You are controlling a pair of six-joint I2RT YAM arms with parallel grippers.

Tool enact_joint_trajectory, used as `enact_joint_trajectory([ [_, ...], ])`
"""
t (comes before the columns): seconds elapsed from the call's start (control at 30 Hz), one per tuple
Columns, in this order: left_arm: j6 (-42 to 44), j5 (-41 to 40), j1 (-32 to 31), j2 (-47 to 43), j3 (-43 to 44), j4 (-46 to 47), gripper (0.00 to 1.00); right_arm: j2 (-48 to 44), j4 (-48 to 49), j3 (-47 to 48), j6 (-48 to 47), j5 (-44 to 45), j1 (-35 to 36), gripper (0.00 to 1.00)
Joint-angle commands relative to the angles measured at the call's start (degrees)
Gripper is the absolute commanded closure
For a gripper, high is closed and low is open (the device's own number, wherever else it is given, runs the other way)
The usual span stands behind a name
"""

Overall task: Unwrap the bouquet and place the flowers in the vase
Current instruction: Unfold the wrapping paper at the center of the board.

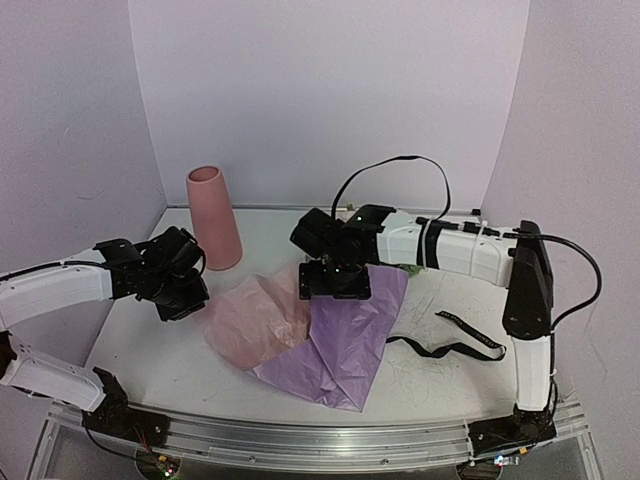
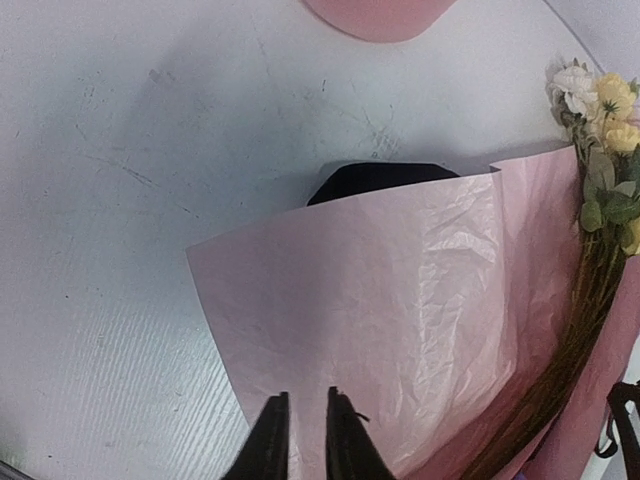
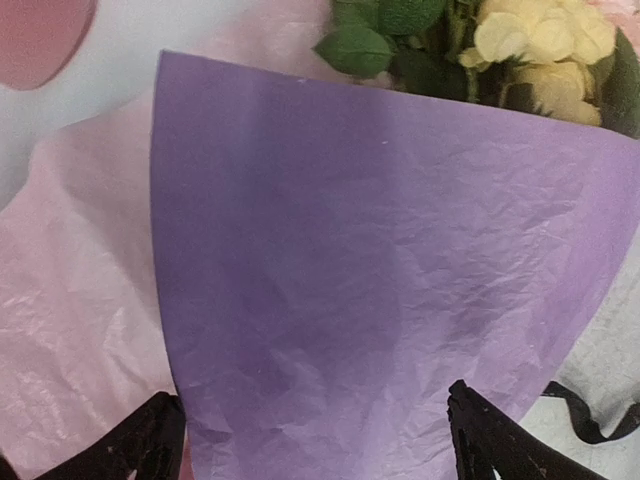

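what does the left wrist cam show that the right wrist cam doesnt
Only the left wrist view: the flowers' long stems, and the left gripper, jaws nearly together over the paper. Only the right wrist view: the purple paper, and the right gripper, jaws wide apart. Both: the pink paper, yellow blooms and a bit of the vase.
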Motion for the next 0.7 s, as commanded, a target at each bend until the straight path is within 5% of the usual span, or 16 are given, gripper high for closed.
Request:
enact_joint_trajectory([
  [0.0,5.91,-0.02,0.27,1.64,0.05,-0.56,0.92,3.50,-15.01,6.32,2.00,8.07,0.18,0.15],
  [0.23,12.15,-2.49,0.25,3.34,0.02,-0.57,0.96,4.82,-13.27,7.07,0.56,4.41,0.17,0.20],
  [0.43,18.05,3.09,0.25,6.86,2.79,-0.80,0.88,5.06,-10.60,8.24,-0.84,2.75,0.15,0.33],
  [0.5,19.56,4.89,0.33,7.58,4.05,-1.71,0.71,5.96,-8.32,9.59,-3.00,0.52,0.17,0.32],
  [0.57,20.12,5.25,0.37,7.09,5.29,-2.36,0.40,7.42,-7.19,11.83,-4.90,-0.76,0.16,0.26],
  [0.67,20.35,5.03,1.12,5.80,6.53,-2.71,0.21,11.07,-8.09,17.05,-5.61,-0.53,0.15,0.13],
])
